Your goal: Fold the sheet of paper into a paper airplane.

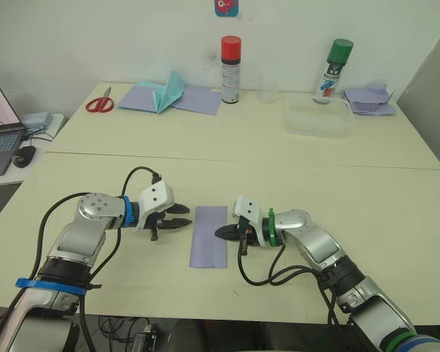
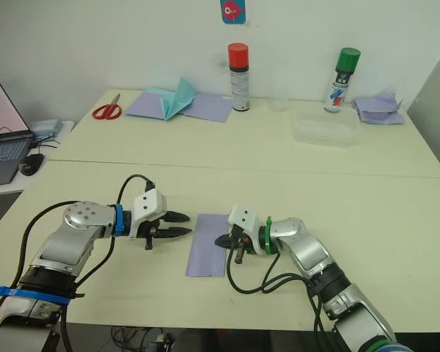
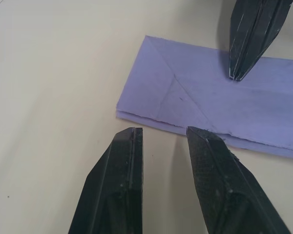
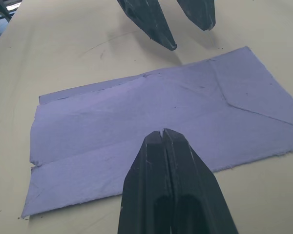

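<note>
Left eye view: both arms low over near counter [image 1: 337,183], sheet of paper [image 1: 208,236] between them.
Sheet of paper: pale lavender-blue, folded lengthwise to a narrow rectangle, flat on counter, long axis running away from robot. Diagonal creases visible near one end in wrist views; layered edges slightly offset along one long side.
Left pincer [image 1: 177,218]: w/ fingers narrowly apart, nothing between them; tips point at sheet's left long edge, just beside it, upper half. In left wrist view one fingertip [image 3: 205,139] sits at/over the paper edge; contact can't be told.
Right pincer [image 1: 222,233]: fingers pressed together, closed on nothing; tip over sheet's right edge approx mid-length. Right wrist view shows closed tip above paper; pressing or hovering – can't tell.
Far counter, left: red scissors [image 1: 100,103]; wider lavender sheets [image 1: 198,98] w/ teal paper shape [image 1: 171,91] standing on them.
Far counter, mid: red-capped spray can [image 1: 230,70], upright.
Far counter, right: clear plastic tub [image 1: 319,117]; green-capped spray can [image 1: 332,71] behind it; crumpled lavender papers [image 1: 369,97] at far right.
Side desk, left: laptop [image 1: 0,128], mouse [image 1: 23,155].
</note>
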### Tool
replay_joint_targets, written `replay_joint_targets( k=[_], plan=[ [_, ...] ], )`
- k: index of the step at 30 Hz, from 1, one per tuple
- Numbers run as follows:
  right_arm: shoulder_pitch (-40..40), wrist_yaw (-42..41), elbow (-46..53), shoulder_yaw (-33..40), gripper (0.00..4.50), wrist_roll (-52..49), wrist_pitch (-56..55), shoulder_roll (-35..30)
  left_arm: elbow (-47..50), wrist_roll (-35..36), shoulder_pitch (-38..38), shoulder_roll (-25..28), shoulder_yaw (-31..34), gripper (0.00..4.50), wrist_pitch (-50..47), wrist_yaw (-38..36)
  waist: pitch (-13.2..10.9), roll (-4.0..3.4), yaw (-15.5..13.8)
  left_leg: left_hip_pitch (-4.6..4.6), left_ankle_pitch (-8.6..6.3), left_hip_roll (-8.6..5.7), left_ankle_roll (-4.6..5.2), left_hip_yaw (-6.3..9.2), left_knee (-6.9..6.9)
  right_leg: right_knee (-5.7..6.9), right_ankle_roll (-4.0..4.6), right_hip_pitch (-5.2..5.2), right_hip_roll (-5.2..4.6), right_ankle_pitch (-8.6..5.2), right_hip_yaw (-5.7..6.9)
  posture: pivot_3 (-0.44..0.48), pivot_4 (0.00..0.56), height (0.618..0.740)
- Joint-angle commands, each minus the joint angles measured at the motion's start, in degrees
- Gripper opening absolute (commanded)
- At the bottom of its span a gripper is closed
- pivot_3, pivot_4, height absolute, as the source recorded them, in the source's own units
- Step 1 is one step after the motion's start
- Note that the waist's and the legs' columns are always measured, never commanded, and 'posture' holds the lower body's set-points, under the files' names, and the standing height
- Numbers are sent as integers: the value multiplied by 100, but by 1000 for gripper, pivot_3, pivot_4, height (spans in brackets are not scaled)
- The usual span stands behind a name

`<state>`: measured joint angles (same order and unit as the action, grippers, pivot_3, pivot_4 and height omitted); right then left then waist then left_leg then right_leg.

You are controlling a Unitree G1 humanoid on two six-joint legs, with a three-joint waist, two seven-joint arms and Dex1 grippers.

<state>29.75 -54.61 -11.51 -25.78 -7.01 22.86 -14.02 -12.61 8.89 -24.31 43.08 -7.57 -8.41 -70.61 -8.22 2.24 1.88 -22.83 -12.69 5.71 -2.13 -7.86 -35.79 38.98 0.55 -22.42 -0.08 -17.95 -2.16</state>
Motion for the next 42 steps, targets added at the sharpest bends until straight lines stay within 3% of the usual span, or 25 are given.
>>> replay_joint_targets(
  k=[1, 23, 42],
  plan=[
    [-124, 323, -244, 69, 0, 258, 190, -110, 168, 53, 43, -9, 28, 1689, 15, -21, 0, 0, 0, 0, 0, 0, 0, 0, 0, 0, 0, 0, 0, 0, 0, 0, 150, 740],
    [-175, 394, -182, 84, 0, 241, 240, -130, 139, -239, 218, -156, -268, 1689, 321, -59, 1, 0, 0, 2, 0, 0, 0, 2, -3, 0, 0, 5, 0, 1, 0, 0, 150, 740],
    [-221, 404, -139, 116, 0, 255, 284, -123, 343, 61, 30, -437, -53, 1689, -207, -88, 1, 1, -20, 0, 3, -5, 6, 6, -9, 0, -7, 9, -1, 4, -1, 0, 150, 740]
  ],
)
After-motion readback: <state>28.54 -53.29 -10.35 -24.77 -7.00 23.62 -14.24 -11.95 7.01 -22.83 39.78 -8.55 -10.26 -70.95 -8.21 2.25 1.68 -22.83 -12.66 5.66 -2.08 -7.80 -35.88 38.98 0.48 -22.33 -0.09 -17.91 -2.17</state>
